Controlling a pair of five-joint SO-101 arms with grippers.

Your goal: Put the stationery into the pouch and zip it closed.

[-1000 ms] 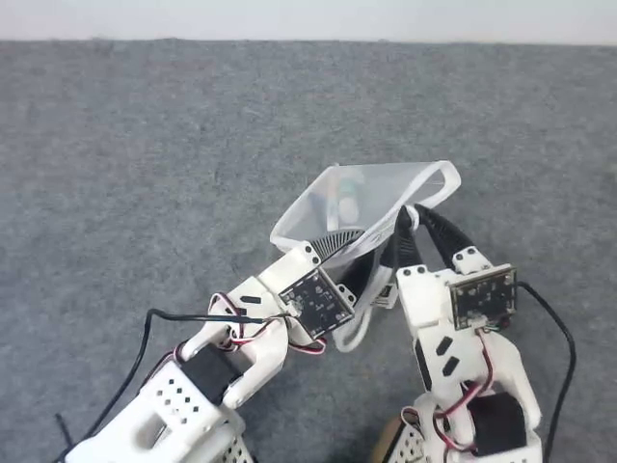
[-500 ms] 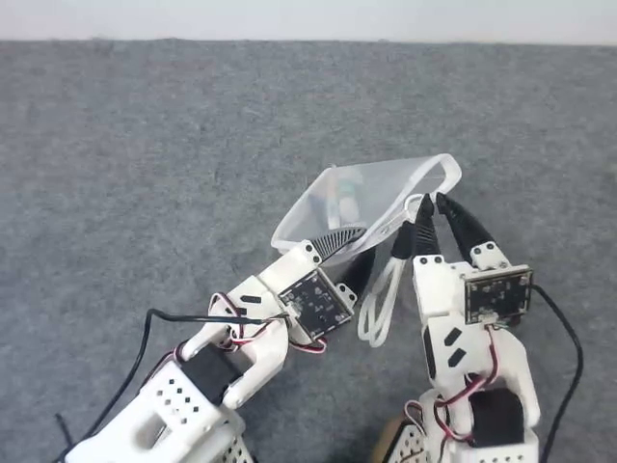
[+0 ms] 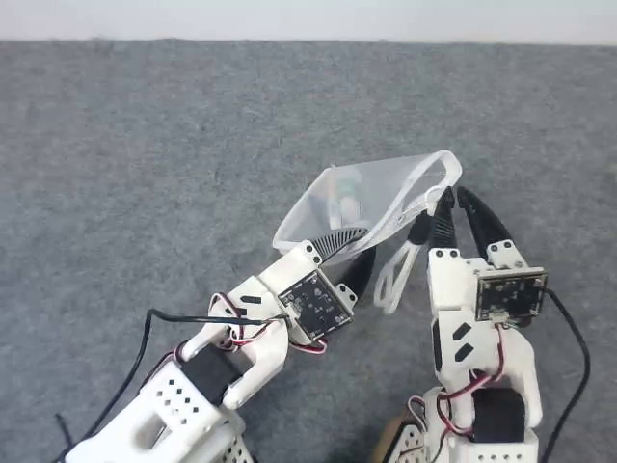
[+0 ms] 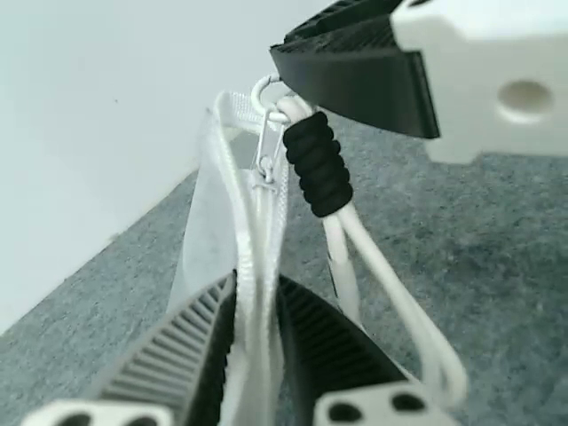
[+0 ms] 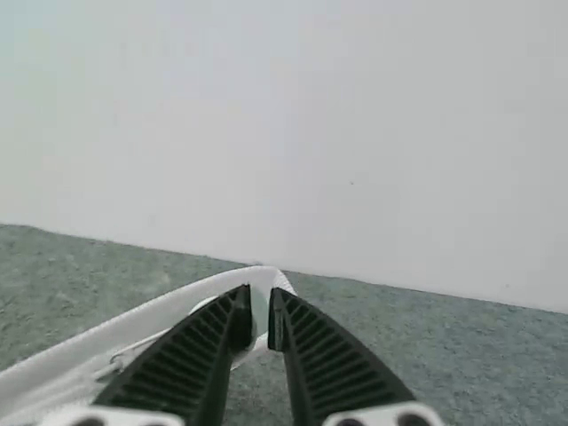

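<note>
Two sets of fingers share one load over the grey carpeted surface [image 3: 145, 145]: the translucent white mesh pouch [image 3: 376, 193], held between them with its zip edge running from one to the other. Something small and coloured shows dimly through its wall. My left fingers [image 4: 257, 288] are clamped on the zip edge at the near end. My right fingers [image 5: 259, 306] are pinched together at the far corner. There, a white cord loop with a black wrap [image 4: 315, 164] hangs beside the small metal zip pull [image 4: 264, 151].
</note>
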